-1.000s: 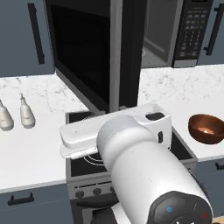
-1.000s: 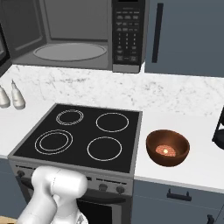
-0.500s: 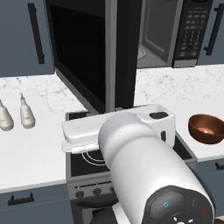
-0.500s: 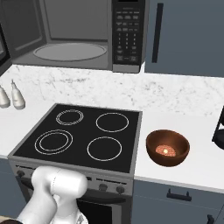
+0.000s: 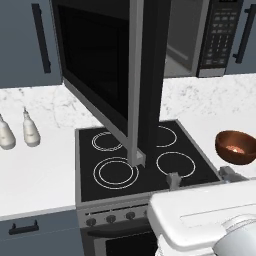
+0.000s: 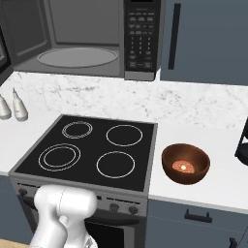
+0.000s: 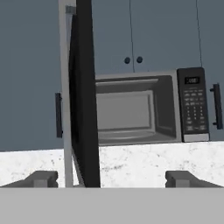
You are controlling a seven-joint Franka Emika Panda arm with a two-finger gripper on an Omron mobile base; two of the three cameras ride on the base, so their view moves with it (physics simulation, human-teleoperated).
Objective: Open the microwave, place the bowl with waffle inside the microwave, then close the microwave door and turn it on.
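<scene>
The microwave [image 6: 92, 38] fills the upper left of the right base view, cavity exposed. The microwave door [image 5: 107, 85] stands swung out, centre frame. The gripper [image 7: 111, 178] has its fingers wide apart, holding nothing. The bowl [image 6: 185, 163] with the waffle [image 6: 183, 166] sits lower right. Recommended: clear the door edge, descend over the rim.
</scene>
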